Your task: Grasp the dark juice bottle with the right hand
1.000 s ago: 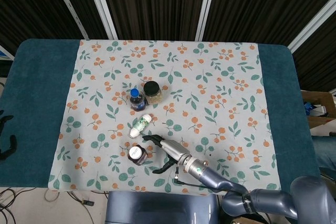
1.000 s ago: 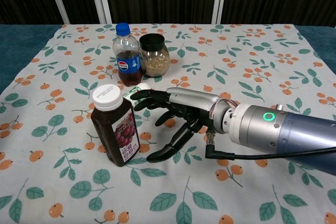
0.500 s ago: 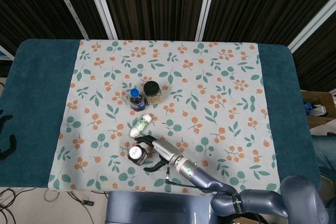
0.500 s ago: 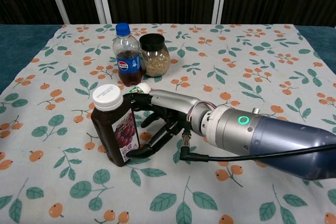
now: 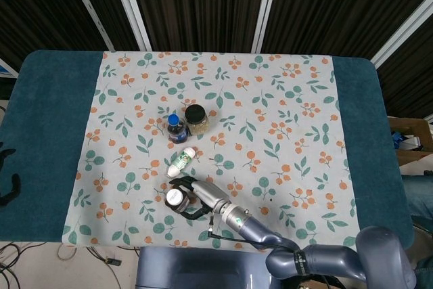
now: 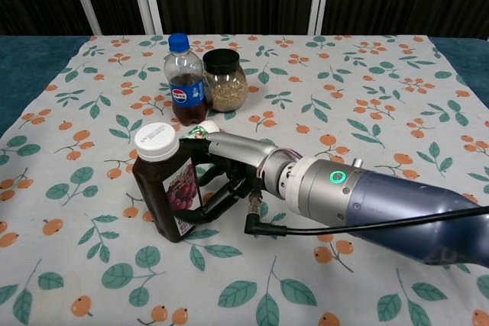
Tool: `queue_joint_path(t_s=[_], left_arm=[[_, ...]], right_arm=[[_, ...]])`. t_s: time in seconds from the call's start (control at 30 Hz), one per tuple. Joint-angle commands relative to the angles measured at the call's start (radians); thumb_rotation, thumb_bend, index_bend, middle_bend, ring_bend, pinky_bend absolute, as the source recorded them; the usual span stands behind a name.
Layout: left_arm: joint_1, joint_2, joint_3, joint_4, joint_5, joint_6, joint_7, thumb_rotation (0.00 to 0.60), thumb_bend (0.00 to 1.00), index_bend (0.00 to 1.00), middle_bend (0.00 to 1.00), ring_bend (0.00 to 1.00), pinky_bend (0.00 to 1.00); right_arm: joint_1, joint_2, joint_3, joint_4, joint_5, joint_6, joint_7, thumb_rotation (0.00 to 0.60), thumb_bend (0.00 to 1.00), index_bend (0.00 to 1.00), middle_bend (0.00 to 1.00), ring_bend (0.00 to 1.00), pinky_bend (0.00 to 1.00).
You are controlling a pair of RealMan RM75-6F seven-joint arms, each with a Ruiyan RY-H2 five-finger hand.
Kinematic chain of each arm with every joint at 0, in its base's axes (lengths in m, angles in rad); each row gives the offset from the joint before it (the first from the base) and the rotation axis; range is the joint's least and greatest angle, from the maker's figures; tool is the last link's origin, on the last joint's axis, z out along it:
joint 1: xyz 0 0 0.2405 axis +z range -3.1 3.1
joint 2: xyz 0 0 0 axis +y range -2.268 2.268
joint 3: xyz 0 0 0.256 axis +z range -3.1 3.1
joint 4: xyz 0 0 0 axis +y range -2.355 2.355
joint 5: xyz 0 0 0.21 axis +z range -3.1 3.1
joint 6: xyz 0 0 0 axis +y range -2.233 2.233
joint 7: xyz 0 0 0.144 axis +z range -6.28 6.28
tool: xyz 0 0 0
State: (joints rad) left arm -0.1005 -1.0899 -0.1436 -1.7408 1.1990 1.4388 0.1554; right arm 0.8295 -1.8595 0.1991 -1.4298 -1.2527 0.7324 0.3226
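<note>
The dark juice bottle has a white cap and a fruit label, and stands near the front of the floral cloth. My right hand reaches in from the right and holds it. The fingers curl around the far side of the bottle, and the thumb presses its lower near side. My left hand shows only as dark fingers at the far left edge of the head view. They are apart and nothing is in them.
A small cola bottle with a blue cap and a black-lidded jar of grains stand together further back. A small white bottle lies on its side just behind my right hand. The floral cloth covers the teal table.
My right hand moved left from beside the juice bottle and its fingers closed around it. The bottle has not moved.
</note>
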Motion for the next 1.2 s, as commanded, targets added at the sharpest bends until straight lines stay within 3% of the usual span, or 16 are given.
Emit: queue_joint_path(t_s=[0.03, 0.23, 0.47, 0.87, 1.2], left_arm=[[0.0, 0.0, 0.0, 0.0, -0.001, 0.001, 0.0, 0.6, 0.53, 0.2, 0.07, 0.1, 0.02], [0.0, 0.001, -0.002, -0.002, -0.005, 0.001, -0.001, 0.6, 0.53, 0.2, 0.07, 0.1, 0.02], [0.0, 0.004, -0.003, -0.005, -0.009, -0.001, -0.002, 0.6, 0.53, 0.2, 0.07, 0.1, 0.02], [0.0, 0.006, -0.002, -0.009, -0.012, -0.004, -0.004, 0.6, 0.53, 0.2, 0.07, 0.1, 0.02], [0.001, 0.007, -0.001, -0.012, -0.013, -0.002, -0.003, 0.6, 0.53, 0.2, 0.07, 0.1, 0.02]], right_arm=[[0.006, 0.0, 0.007, -0.008, 0.01, -0.007, -0.01, 0.6, 0.38, 0.18, 0.25, 0.11, 0.19], [0.008, -0.008, 0.009, -0.012, 0.019, -0.008, -0.024, 0.6, 0.38, 0.3, 0.39, 0.27, 0.23], [0.005, -0.017, 0.009, -0.016, 0.034, -0.008, -0.036, 0.6, 0.39, 0.44, 0.48, 0.39, 0.3], [-0.025, 0.075, 0.032, -0.095, -0.009, 0.014, 0.036, 0.6, 0.4, 0.46, 0.5, 0.42, 0.32], [-0.08, 0.287, 0.067, -0.205, -0.063, 0.044, 0.186, 0.6, 0.4, 0.47, 0.5, 0.42, 0.32]])
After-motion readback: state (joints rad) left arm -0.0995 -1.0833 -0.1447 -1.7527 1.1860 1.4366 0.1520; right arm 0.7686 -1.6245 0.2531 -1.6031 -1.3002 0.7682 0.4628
